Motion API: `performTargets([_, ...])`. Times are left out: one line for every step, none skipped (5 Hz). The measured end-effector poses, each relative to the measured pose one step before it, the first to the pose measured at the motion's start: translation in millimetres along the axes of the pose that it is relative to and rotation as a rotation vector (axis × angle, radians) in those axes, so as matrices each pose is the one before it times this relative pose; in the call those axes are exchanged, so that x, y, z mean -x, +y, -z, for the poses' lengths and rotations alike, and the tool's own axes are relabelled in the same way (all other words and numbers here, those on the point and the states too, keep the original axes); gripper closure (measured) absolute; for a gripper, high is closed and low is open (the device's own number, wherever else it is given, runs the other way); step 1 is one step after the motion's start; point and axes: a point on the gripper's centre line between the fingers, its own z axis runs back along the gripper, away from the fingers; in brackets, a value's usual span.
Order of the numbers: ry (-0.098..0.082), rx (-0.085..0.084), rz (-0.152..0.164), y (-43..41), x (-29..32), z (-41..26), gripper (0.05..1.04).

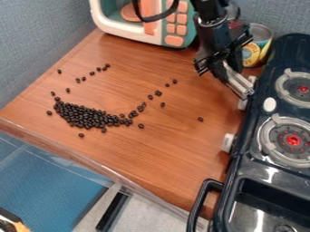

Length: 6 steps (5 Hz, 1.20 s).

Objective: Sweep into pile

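Dark beans (88, 116) lie left of pincer (243, 90) in view, main cluster well apart. Can't tell if pincer's open or closed.

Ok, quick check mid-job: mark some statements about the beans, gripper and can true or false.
1. All the beans are in one pile. False: several lie scattered outside it.
2. The gripper is over the pile. False: it is beside the stove.
3. At least one bean lies between the pile and the stove. True.
4. The can stands on a burner. False: it stands on the counter.
5. The pile lies on the counter. True.
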Motion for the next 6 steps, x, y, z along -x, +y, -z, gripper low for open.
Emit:
performTargets([-0.0247, -0.0156, 0.0287, 2.68, -3.88, 0.20, 0.737])
performTargets([-0.0006, -0.0257, -0.0175, 14.10, -6.93, 2.15, 0.737])
performTargets([0.0004, -0.0186, -0.0191, 17.19, -11.91, 1.02, 0.737])
performTargets([0.0105, -0.0109, -0.0245, 14.01, -7.79, 1.13, 0.737])
performTargets([0.0035, -0.0131, -0.0064, 14.17, -0.88, 3.65, 0.737])
performTargets([0.0011, -0.0175, -0.0183, 16.13, -0.51, -3.75, 0.737])
